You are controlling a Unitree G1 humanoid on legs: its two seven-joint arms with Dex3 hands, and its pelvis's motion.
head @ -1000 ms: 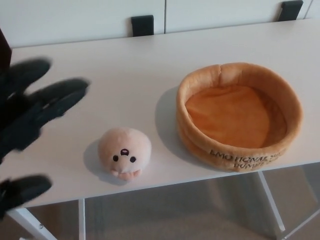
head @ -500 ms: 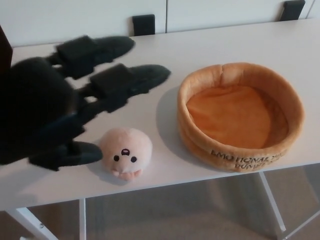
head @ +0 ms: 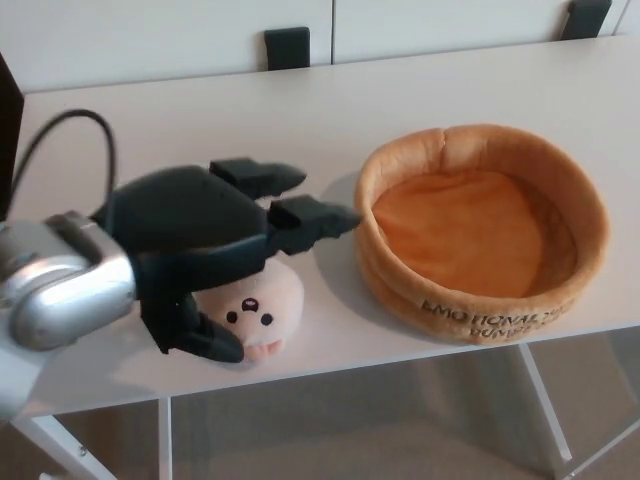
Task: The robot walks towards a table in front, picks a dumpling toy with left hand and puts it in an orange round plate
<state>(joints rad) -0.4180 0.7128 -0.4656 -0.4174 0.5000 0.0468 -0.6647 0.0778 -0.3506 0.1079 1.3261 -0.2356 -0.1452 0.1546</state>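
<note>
Left hand (head: 205, 245) reaches in palm-down over the dumpling toy (head: 255, 312) — two fingers (head: 300, 222) spread past its top, thumb (head: 200, 335) at its near-left side, not clamped. Toy sits on the table (head: 200, 120), just beside the orange round plate (head: 480, 230).

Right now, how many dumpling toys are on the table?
1. The dumpling toy sits near the table's front edge, left of the orange plate, partly covered by the left robot hand. The plate's visible inside holds none.
</note>
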